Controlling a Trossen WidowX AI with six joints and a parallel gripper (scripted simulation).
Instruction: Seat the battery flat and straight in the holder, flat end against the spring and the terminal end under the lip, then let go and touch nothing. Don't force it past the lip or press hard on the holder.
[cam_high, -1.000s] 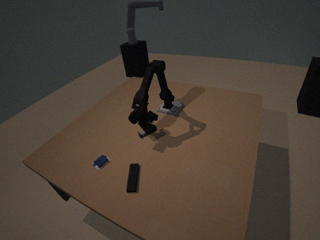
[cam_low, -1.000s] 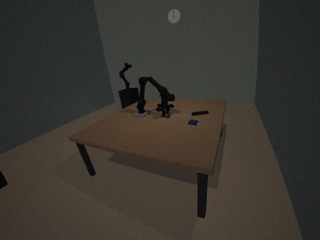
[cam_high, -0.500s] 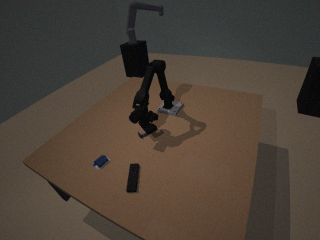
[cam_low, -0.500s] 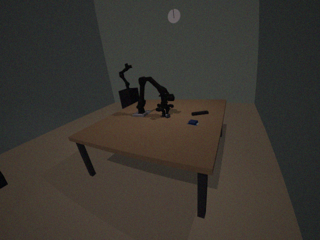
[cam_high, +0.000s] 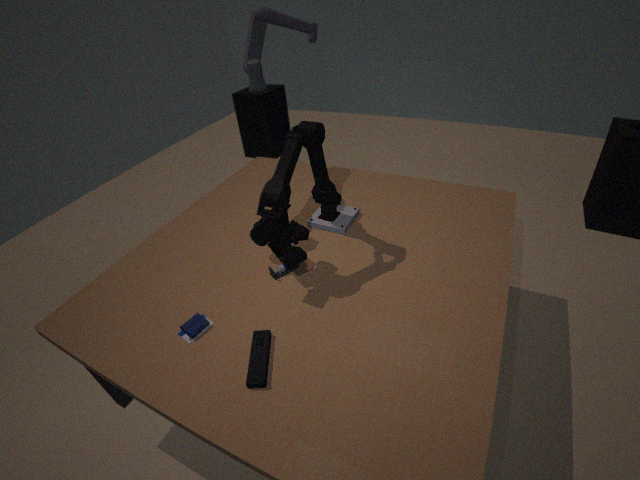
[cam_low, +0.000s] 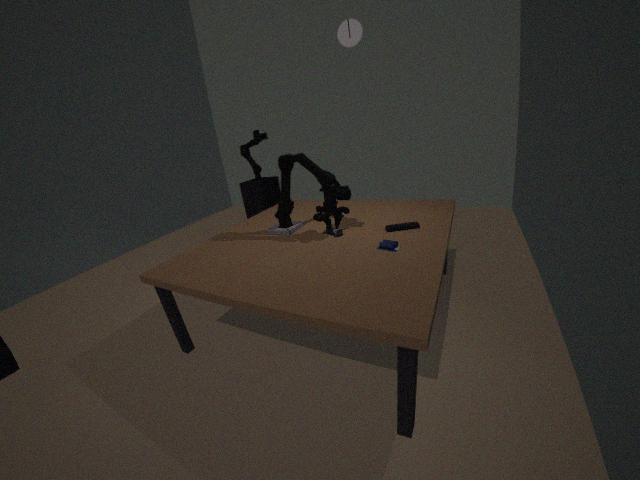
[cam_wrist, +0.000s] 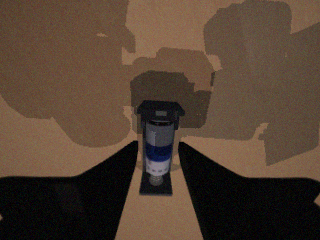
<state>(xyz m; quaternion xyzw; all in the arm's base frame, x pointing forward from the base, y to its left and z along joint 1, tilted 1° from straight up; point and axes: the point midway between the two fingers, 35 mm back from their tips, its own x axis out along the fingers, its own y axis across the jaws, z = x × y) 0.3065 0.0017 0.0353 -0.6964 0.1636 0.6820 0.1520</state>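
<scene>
The battery (cam_wrist: 160, 136), grey with a blue band and a white end, lies lengthwise in the dark holder (cam_wrist: 147, 190) (cam_high: 275, 273) in the wrist view. It looks straight and in line with the holder. Its far end is at the raised lip end (cam_wrist: 161, 107), where a dark rim shows; whether it is fully under the lip is hard to tell. Its near end meets a small greyish spring (cam_wrist: 156, 179). My gripper (cam_wrist: 158, 145) is open, its black fingers on either side of the battery with a narrow gap at each side. In the top view the arm hides part of the holder.
A black remote-like bar (cam_high: 258, 359) (cam_low: 402, 226) and a blue object on a white card (cam_high: 195, 325) (cam_low: 388, 244) lie on the table, away from the holder. My arm's pale base plate (cam_high: 351, 212) is behind the gripper. A black box (cam_high: 262, 121) stands beyond the table.
</scene>
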